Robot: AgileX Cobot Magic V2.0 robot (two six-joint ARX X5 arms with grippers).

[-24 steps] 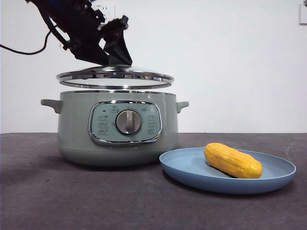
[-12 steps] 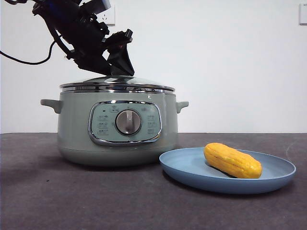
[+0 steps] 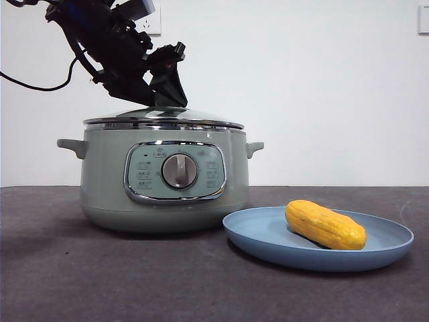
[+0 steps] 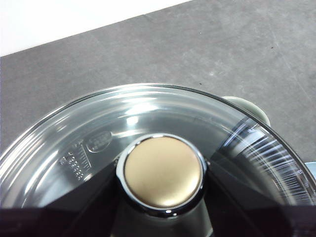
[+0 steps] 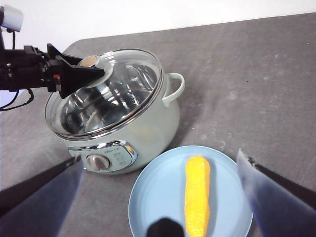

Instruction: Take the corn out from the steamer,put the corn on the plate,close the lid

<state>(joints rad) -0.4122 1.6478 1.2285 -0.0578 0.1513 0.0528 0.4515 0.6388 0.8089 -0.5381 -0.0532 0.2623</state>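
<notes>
Closing step. I judged the lid (image 3: 163, 118) seated on the steamer (image 3: 163, 181); a clean release meant parting the jaws before lifting straight up. My left gripper (image 3: 164, 100) pinched the knob (image 4: 163, 172). My right gripper (image 5: 163, 217) hung spread above the plate (image 5: 153, 197) holding the corn (image 5: 196, 195).

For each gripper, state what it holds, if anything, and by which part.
The left gripper grips the lid by its knob, the lid resting on the steamer. The right gripper is open and holds nothing.
</notes>
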